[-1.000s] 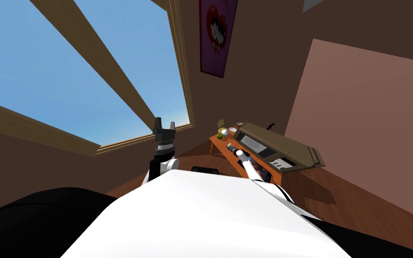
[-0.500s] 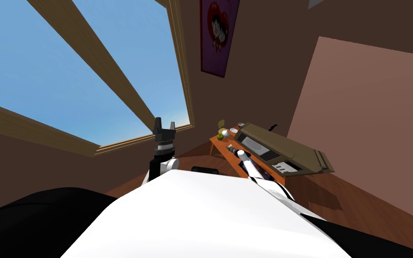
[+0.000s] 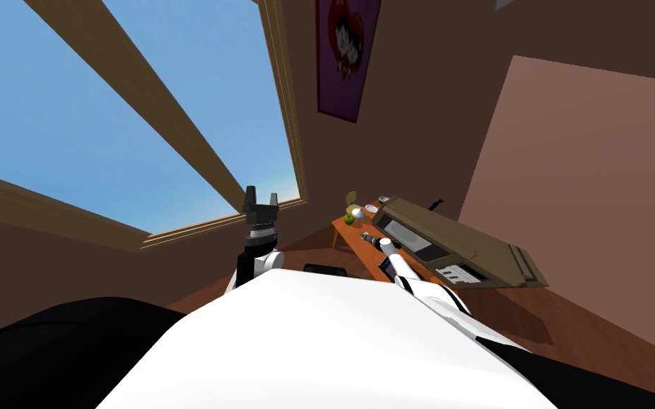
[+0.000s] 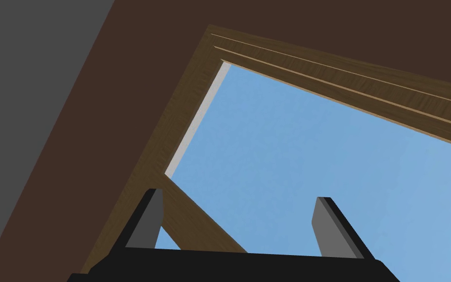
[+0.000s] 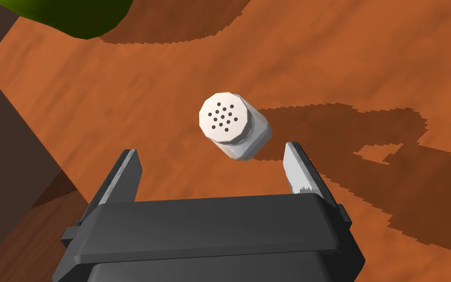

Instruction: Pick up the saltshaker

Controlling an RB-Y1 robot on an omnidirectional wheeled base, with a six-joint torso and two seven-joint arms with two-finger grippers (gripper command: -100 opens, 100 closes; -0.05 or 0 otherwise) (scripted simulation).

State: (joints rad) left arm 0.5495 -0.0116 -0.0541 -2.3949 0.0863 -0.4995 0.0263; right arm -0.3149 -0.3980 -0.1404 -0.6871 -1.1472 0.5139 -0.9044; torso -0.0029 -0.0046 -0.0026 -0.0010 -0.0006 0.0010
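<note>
The saltshaker [image 5: 234, 125] is small and pale, with a white cap full of holes, and it stands on an orange-brown wooden table [image 5: 366, 73]. My right gripper [image 5: 211, 150] is open just above it, with the shaker a little beyond and between the two fingertips and nearer one of them. Neither finger touches it. In the head view, my right arm reaches over the narrow table [image 3: 351, 241] and the right gripper [image 3: 367, 238] is low over its top. My left gripper [image 3: 260, 202] is raised before the window, open and empty [image 4: 238, 197].
A green round thing [image 5: 68, 14] lies further along the table [image 3: 349, 219], next to a small white object [image 3: 357, 211] and a bowl [image 3: 370, 209]. An olive-brown cabinet [image 3: 461, 245] lies along the table's far side. The table's edge [image 5: 29, 142] drops off beside the gripper.
My head view has swung a little, sliding the cabinet to the right. The right arm has shifted slightly over the table. The left arm has stayed in place.
</note>
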